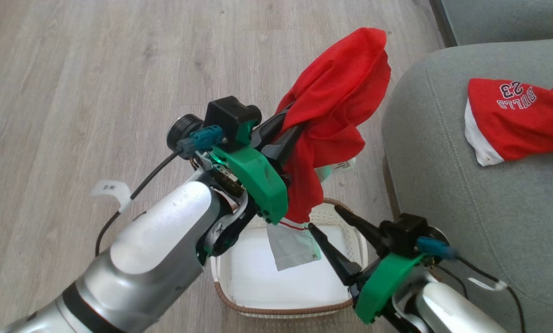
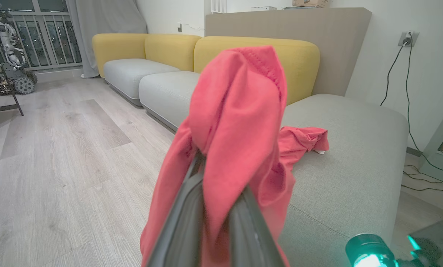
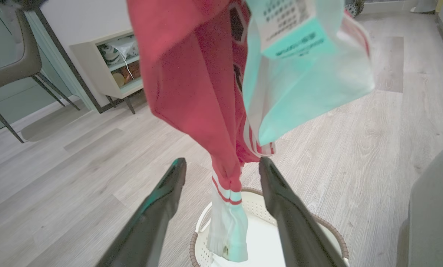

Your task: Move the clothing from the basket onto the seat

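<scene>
My left gripper is raised above the basket and shut on a red garment. The cloth drapes over its fingers and hangs down, its white-striped hem just over the basket's white floor and a pale teal label higher up, beyond the basket's far rim. My right gripper stands open over the basket's right rim. In the right wrist view the hem dangles between its fingers, beyond the tips. A second red "BULLS 23" garment lies on the grey-green seat to the right.
Pale wood floor spreads to the left and ahead. Yellow-backed couch sections continue beyond the seat. A black cable runs down the wall by the seat's far end. A chair and a low shelf unit stand behind the basket.
</scene>
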Robot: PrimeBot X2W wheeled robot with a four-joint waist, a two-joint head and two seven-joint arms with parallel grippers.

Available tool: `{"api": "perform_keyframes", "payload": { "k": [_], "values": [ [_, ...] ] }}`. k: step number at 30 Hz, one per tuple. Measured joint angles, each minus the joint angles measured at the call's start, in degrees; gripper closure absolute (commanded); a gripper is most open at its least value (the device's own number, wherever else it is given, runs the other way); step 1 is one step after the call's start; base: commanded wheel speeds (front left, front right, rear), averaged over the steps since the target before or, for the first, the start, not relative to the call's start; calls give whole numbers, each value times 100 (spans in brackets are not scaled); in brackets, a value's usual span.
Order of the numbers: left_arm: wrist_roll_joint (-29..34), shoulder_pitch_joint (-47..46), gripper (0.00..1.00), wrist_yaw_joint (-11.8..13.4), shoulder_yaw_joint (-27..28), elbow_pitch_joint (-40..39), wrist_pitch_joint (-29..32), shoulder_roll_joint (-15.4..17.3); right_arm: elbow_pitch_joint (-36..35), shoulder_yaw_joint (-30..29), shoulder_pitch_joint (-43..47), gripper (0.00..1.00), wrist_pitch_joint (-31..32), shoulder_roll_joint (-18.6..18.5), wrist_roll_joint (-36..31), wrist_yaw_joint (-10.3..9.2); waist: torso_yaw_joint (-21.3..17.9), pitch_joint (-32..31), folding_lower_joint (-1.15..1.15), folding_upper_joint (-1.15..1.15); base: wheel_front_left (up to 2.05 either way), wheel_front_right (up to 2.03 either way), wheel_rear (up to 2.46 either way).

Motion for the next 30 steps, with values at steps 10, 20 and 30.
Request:
{"api": "perform_keyframes", "payload": {
  "k": [10, 20, 30],
  "values": [
    [-11, -3, 100, -54, -201, -82, 35, -214, 1539, 828, -1027, 0, -479, 283, 537, 0, 240, -29, 0, 0, 0, 0, 0],
    [-91, -3, 100, -153, -372, -81, 49, -359, 2571, 1235, -1779, 0, -780, 578, 1102, 1, 532, -94, 0, 0, 0, 0, 0],
    [-94, -3, 100, -147, -381, -74, 48, -346, 2525, 987, -1837, 100, -801, 589, 1188, 0, 521, -67, 0, 0, 0, 0, 0]
  ]
}}
